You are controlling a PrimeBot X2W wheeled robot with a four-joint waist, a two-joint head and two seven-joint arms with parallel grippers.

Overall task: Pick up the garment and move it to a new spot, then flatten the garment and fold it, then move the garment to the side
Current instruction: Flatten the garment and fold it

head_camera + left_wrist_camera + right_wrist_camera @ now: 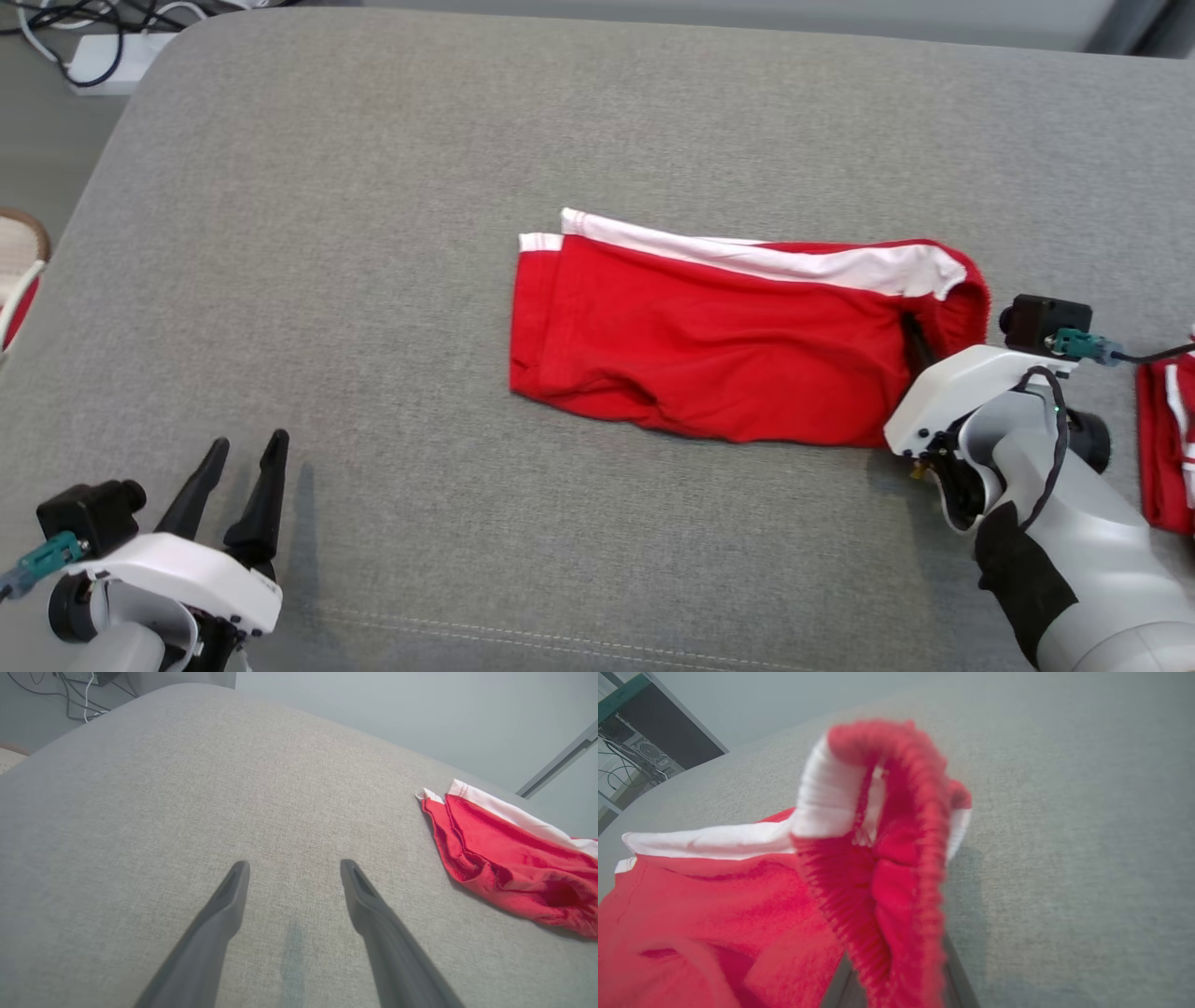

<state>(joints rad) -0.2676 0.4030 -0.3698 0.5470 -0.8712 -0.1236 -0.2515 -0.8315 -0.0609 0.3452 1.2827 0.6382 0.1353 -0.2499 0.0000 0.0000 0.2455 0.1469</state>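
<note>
Garment [719,355]: red shorts with a white side stripe, lying mostly flat at centre frame in the head view, on the grey table [373,233]. Long axis runs left to right, leg hems to the left, waistband to the right.

Right tool [915,338]: at the garment's right end, right of centre in the head view. It is closed on the waistband. In the right wrist view the ribbed red band stands up bunched at mid-frame, pinched between the dark fingers [962,989] at the bottom edge. The rest of the cloth trails to the lower left, on the table.

Left tool [249,446]: lower left of the head view, jaws wide apart and empty. It sits well apart from the garment. Its tips are clear of the table.

Other items: a second red cloth [1167,448] at the right edge; a power strip [103,61] with cables at upper left, off the table.
</note>
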